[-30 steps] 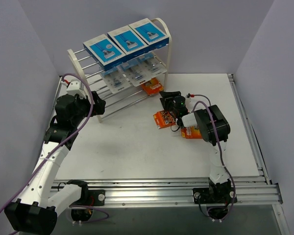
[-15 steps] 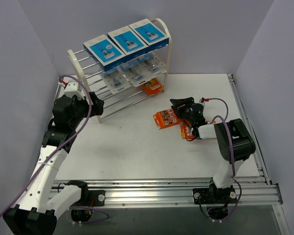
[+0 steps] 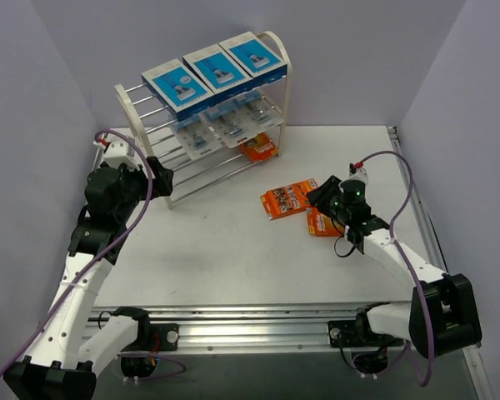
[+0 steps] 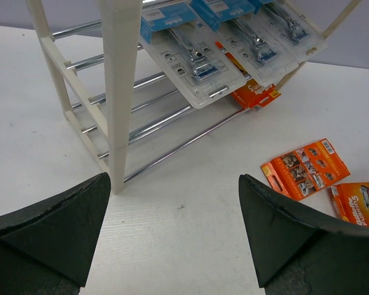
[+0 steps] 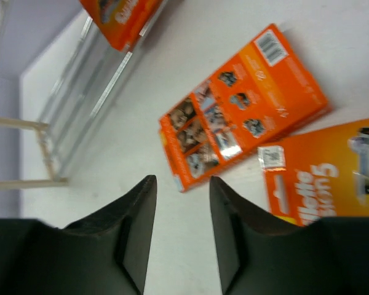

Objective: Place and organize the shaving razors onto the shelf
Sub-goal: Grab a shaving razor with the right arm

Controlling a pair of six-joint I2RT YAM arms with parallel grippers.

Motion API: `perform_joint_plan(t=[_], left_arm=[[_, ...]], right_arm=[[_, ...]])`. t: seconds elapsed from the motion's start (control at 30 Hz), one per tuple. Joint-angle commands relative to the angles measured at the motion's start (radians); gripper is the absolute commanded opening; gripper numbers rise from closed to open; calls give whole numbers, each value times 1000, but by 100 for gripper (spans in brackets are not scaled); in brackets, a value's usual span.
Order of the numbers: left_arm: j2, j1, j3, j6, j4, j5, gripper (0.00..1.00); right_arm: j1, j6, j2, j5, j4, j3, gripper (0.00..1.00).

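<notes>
The shelf (image 3: 287,92) stands at the back left, with three blue boxes (image 3: 215,67) on its top tier, three clear blister packs (image 3: 229,127) on the tier below and one orange pack (image 3: 259,148) on a low tier. Two more orange packs lie flat on the table: one (image 3: 287,199) in the middle, the other (image 3: 320,223) just right of it. My right gripper (image 3: 318,193) is open and empty, hovering beside both; in the right wrist view the packs (image 5: 243,126) (image 5: 323,175) lie ahead of the gripper (image 5: 181,184). My left gripper (image 3: 161,177) is open and empty by the shelf's near end panel (image 4: 120,92).
The white table (image 3: 233,250) is walled on the left, back and right. A metal rail (image 3: 275,321) runs along its near edge. In the left wrist view the blister packs (image 4: 194,58) overhang the chrome rods (image 4: 172,120).
My right arm has swung out to the right and its gripper has pulled back from above the orange packs. My left gripper has drifted slightly left. The packs have not moved.
</notes>
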Motion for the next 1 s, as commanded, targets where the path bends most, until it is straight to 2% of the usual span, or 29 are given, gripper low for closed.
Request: perform_joint_plan(t=[0.0, 0.07, 0.17, 0.33, 0.7, 0.97], left_arm=[[-24, 5, 15, -4, 41, 14, 94], [-22, 5, 10, -14, 44, 41, 94], [-16, 5, 15, -19, 47, 60, 94], [-11, 6, 12, -20, 47, 69, 94], [24, 18, 18, -28, 46, 93, 94], [25, 58, 15, -45, 56, 127, 94]], right_arm=[[28, -181, -64, 129, -269, 25, 29], [54, -222, -78, 196, -312, 15, 25], [102, -257, -88, 270, -332, 2, 30], [154, -320, -69, 379, -398, 48, 31], [205, -431, 84, 439, -414, 127, 29], [234, -495, 191, 459, -386, 183, 33]])
